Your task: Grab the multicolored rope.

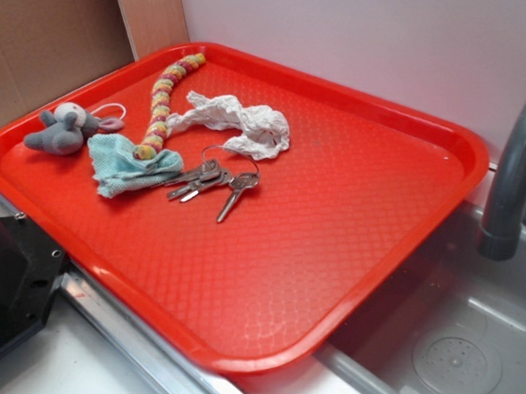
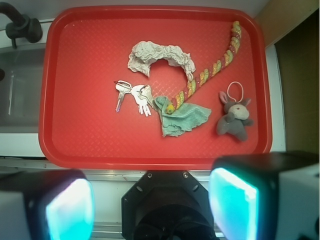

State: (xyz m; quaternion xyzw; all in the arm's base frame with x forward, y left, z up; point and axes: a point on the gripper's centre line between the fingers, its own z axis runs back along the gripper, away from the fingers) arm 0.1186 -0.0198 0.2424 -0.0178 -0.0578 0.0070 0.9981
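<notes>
Red plastic fills most of both views: a large tray (image 1: 358,256) sits across the edge of a steel sink (image 1: 468,352), with a grey tap (image 1: 514,177) rising at one side. Everything loose lies on the tray, gathered toward one half of it.

Nothing of the task looks done. The rope (image 1: 162,101), banded yellow, pink-red and green, lies stretched out in a gentle curve from near the tray's far corner down to the blue cloth (image 1: 126,171), on which its lower end rests. The gripper (image 2: 150,210) hangs well back from the tray, above its near edge, with the jaws spread wide and nothing between them; the two fingers (image 2: 65,210) show only as blurred pale blocks at the bottom of the wrist view. Left to do, as I judge it: travel over the rope, come down, close, and lift.

Counted: one rope, one crumpled white rag (image 1: 241,124) just beside the rope's middle, one blue cloth, one small grey stuffed animal (image 1: 66,130) with a white loop, and one bunch of keys (image 1: 215,183) on a ring, with about four keys in it.
</notes>
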